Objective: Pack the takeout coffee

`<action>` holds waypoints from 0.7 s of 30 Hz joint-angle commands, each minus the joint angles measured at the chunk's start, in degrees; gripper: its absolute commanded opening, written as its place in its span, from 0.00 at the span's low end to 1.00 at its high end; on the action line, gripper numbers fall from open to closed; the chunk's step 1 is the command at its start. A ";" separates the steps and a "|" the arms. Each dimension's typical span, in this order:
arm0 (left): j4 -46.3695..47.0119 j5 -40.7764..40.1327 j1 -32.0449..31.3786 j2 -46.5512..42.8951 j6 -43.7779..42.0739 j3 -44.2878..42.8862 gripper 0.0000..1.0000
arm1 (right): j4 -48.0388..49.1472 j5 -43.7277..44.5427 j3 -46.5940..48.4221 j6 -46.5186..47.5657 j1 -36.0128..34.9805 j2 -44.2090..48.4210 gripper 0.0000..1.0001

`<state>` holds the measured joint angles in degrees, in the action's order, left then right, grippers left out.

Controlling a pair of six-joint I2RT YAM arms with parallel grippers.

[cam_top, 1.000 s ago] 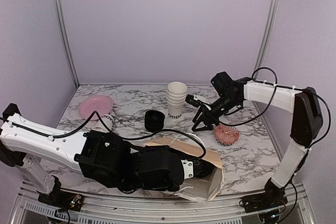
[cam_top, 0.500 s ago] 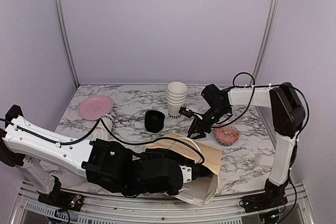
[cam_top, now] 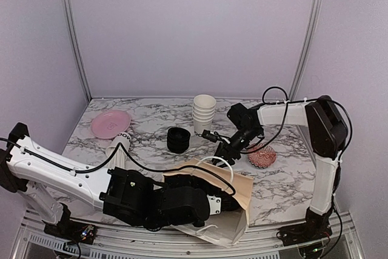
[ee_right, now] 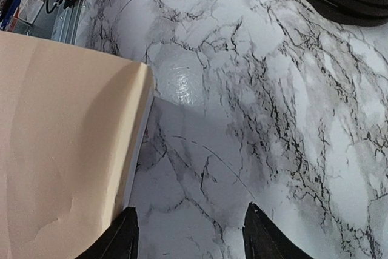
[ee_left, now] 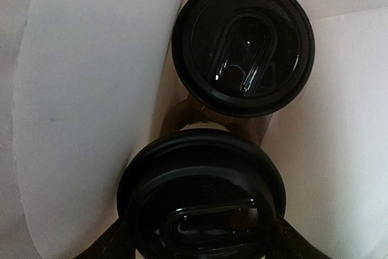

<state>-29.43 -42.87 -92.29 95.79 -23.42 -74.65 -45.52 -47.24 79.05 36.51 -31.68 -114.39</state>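
**Top view, read from 9 toward 3 o'clock.** A pink plate [cam_top: 111, 124] lay at 10 o'clock on the table [cam_top: 285, 180]. The left arm reached into the brown bag [cam_top: 241, 181] at 6 o'clock. A stack of black lids [cam_top: 178, 139] and a stack of lidless cups [cam_top: 204, 113] stood near the centre. The right fingers [ee_right: 124, 238] hung at the bag's 12 o'clock edge, spread and holding nothing (only bare marble showed between them).

**Inside the bag.** The left fingers [ee_left: 112, 245] were clasped about the near lidded cup [ee_left: 203, 201]. The second lidded cup [ee_left: 242, 43] sat close by at its 1 o'clock.

**Step in hand.** This appeared to be seating the near cup. Done well, the cup would be held upright and lowered until its base bore on the bag floor beside its neighbour. It would be let go only then, and the fingers drawn straight out, clear of the paper walls.
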 commanded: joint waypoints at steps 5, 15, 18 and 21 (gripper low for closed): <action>3.02 0.47 1.17 -0.78 -1.30 1.42 0.49 | -2.96 -3.19 1.94 2.64 -1.26 -1.26 0.57; 2.63 3.08 1.36 -0.31 -2.96 2.60 0.48 | -3.53 -3.74 2.07 3.06 -1.53 -2.13 0.57; 2.55 3.06 1.43 0.63 -3.38 2.60 0.48 | -4.17 -3.93 2.09 3.59 -1.81 -2.59 0.56; 2.36 2.63 1.80 0.96 -3.27 2.53 0.48 | -4.86 -4.31 2.23 4.20 -2.36 -2.96 0.56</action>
<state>-27.42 -40.29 -91.39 95.85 -26.24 -72.40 -48.12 -49.56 79.09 39.13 -32.67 -116.01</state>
